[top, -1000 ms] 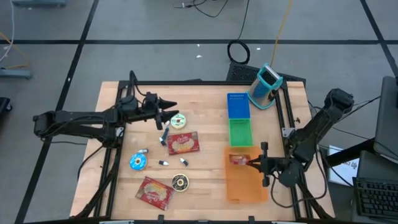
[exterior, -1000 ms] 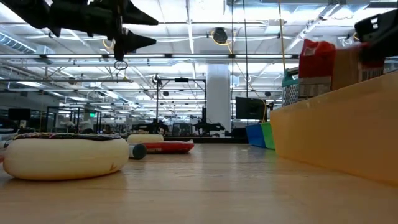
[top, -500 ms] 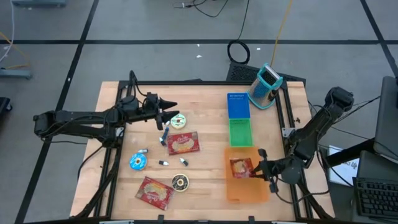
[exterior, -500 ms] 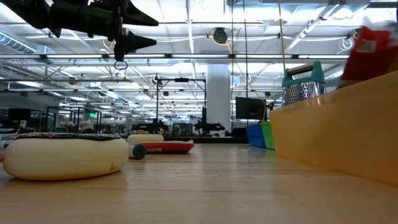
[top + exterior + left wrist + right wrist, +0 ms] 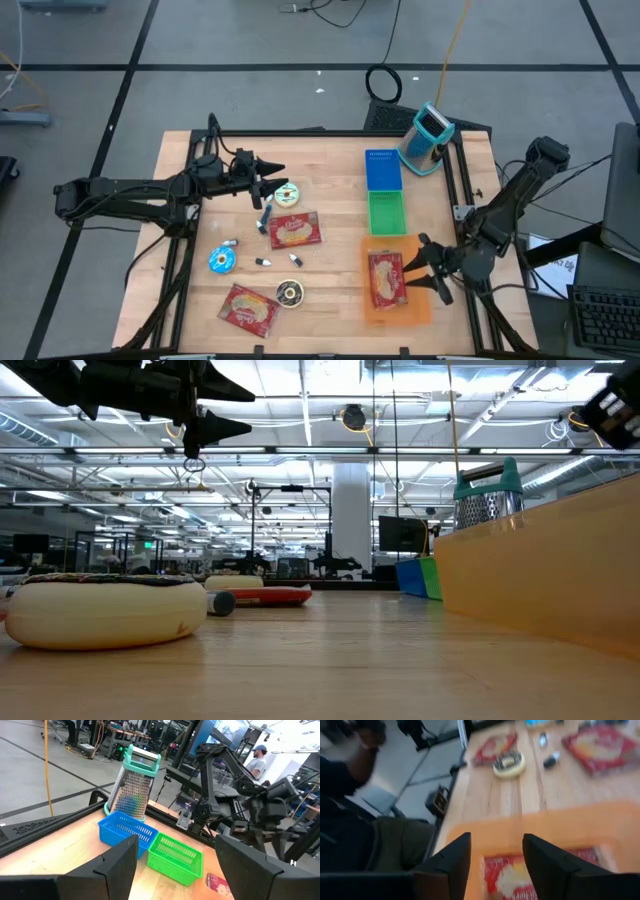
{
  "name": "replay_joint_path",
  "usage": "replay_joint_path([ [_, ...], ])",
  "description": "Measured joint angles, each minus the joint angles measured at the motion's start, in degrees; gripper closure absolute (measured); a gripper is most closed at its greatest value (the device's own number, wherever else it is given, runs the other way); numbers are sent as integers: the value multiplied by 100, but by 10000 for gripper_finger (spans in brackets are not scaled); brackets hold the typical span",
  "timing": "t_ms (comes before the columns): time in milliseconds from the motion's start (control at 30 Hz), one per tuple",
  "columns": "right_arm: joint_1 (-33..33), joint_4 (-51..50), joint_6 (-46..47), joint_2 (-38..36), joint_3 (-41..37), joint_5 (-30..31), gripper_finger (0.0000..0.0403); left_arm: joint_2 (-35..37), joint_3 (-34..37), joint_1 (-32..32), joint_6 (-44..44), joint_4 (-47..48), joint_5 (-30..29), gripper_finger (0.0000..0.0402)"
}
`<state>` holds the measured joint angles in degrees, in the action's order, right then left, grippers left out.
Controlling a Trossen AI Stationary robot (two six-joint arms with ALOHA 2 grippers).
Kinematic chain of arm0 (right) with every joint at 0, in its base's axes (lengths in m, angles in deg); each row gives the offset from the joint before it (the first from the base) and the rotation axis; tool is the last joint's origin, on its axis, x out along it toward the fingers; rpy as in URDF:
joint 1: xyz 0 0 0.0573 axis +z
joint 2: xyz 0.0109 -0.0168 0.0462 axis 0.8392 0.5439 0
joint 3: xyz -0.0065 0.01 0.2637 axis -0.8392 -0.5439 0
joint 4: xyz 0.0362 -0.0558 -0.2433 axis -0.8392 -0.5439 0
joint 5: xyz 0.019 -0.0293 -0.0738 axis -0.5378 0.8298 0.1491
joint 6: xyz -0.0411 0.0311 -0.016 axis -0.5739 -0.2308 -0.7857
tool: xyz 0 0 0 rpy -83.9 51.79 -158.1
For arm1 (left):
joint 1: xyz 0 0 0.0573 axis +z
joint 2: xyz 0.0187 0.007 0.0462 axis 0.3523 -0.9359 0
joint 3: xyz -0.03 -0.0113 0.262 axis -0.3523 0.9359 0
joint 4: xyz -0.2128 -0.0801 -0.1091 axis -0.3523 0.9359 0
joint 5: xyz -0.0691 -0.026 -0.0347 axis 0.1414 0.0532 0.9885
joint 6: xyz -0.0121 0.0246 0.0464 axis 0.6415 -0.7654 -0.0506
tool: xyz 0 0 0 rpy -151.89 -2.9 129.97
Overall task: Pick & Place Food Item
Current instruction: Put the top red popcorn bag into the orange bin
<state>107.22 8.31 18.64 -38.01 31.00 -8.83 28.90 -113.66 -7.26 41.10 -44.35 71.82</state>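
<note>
In the high view, the right gripper (image 5: 428, 271) sits at the lower right of the frame, just beside the right edge of the orange bin (image 5: 420, 312), with its two fingers spread apart and nothing between them. A red food packet (image 5: 386, 279) lies flat inside that bin, clear of the fingers. The right wrist view shows the same packet (image 5: 522, 877) at the bottom of the frame, inside the orange bin, past the parted fingers (image 5: 547, 862).

The left gripper (image 5: 281, 181) hovers at upper centre-left of the high view, fingers parted and empty, above a round snack (image 5: 287, 195). Another red packet (image 5: 293, 230) lies in the middle of the wooden table (image 5: 330, 180), and a third (image 5: 249, 309) at lower left. A green basket (image 5: 388, 213) and a blue basket (image 5: 383, 170) stand in line above the orange bin, with a grater (image 5: 428, 139) at upper right.
</note>
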Motion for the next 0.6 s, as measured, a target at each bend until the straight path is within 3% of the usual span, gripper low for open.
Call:
replay_joint_path([
  [267,-332,1108,-1806,-526,0,25,229,2,0,0,-194,299,9,135],
  [400,-591,1762,-2617,-612,-79,480,230,2,0,0,-289,658,84,135],
  [500,-838,2433,-3098,-614,-323,903,225,2,2,0,-376,911,489,135],
  [600,-1137,3187,-3505,-612,-673,914,217,2,2,-111,-546,1247,1017,135],
])
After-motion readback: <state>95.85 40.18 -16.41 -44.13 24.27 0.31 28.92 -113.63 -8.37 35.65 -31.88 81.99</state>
